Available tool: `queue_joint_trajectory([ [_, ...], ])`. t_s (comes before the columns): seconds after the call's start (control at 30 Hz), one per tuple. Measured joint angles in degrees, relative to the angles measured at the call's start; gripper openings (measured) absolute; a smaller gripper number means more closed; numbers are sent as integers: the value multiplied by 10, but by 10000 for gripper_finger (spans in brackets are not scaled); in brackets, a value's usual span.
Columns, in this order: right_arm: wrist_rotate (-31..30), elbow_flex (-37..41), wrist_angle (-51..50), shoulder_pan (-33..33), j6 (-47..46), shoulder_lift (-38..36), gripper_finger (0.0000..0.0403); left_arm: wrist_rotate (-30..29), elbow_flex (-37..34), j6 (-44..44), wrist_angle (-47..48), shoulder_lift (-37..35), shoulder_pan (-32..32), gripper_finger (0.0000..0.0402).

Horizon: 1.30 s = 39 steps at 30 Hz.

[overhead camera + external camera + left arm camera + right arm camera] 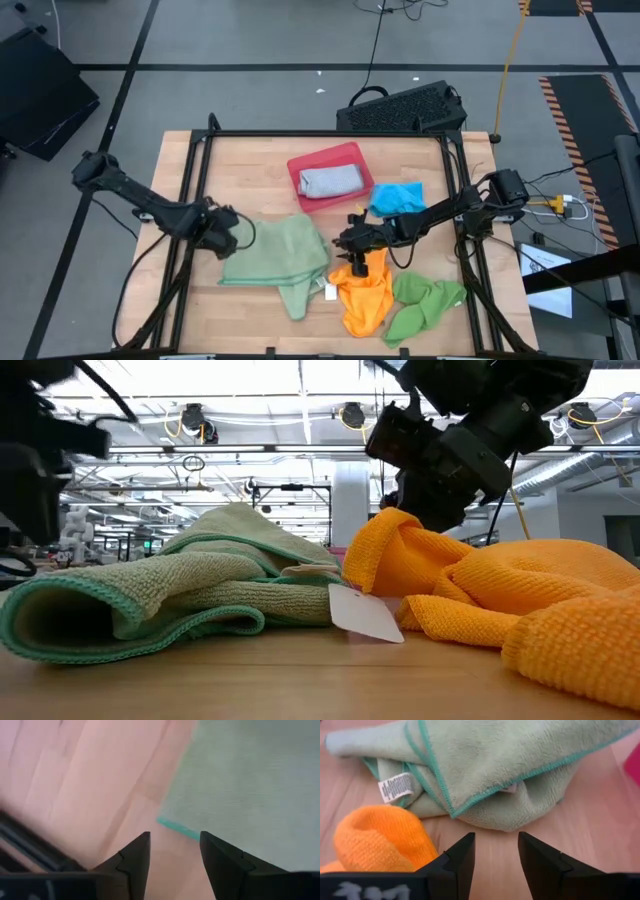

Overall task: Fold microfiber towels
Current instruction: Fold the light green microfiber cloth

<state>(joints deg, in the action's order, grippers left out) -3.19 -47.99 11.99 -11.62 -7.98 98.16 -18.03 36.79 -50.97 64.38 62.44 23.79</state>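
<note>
Currently I'm at the grasp-approach step on the sage green towel [278, 252], which lies rumpled mid-table, toward the near edge. My left gripper [232, 236] sits low at its left edge, fingers parted with nothing between them; in the left wrist view the teal hem corner [172, 826] is just ahead of the gap. My right gripper [351, 240] hovers at the towel's right side, above the orange towel [364, 292], also parted and holding nothing; its wrist view shows the green folds with the white care tag [394, 788] and the orange bunch beside them.

Next move, as I judge it: left needs to slide forward so the hem corner enters the gap, then pinch; right needs to pick the opposite corner without catching orange cloth. The pile is doubled over, so it likely needs spreading flat before any fold.

Other towels: bright green towel [424, 304] crumpled near right, bright blue towel [397, 197] just right of the red tray [322, 161], grey-blue towel [330, 181] lying in that tray.

Surface is a light wooden table [250, 160] in a black frame. A dark box-like case stands past the far edge. Beyond: grey floor with cables; low view shows a big hall with ceiling lights.
</note>
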Motion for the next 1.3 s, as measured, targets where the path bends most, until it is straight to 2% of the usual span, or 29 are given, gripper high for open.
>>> queue_joint_trajectory([
  [0.17, 0, 0, 0, 0, 28, 0, 144, 40, -1, 118, -56, 0, -97, 227],
  [0.33, 2, 0, 2, -2, 23, 0, 144, 113, -1, 244, -96, 16, -198, 267],
  [0.43, 3, 0, -3, -10, 6, 0, 144, 137, -1, 257, -92, 23, -240, 272],
  [0.6, 4, 0, -2, -33, -3, 0, 144, 125, -1, 224, -93, 47, -261, 273],
  [0.77, 4, 0, 0, -48, 3, 0, 144, 131, -1, 255, -95, 105, -275, 273],
  [0.97, 4, 0, 0, -54, 37, 0, 144, 177, -1, 282, -117, 174, -300, 273],
  [1.07, 3, 11, 23, -54, 44, 0, 144, 220, 2, 284, -116, 201, -307, 257],
  [1.13, 3, 25, 47, -52, 46, 0, 144, 248, 2, 292, -111, 212, -304, 230],
  [1.3, 1, 60, 158, -41, 36, 0, 144, 261, 7, 273, -97, 213, -278, 103],
])
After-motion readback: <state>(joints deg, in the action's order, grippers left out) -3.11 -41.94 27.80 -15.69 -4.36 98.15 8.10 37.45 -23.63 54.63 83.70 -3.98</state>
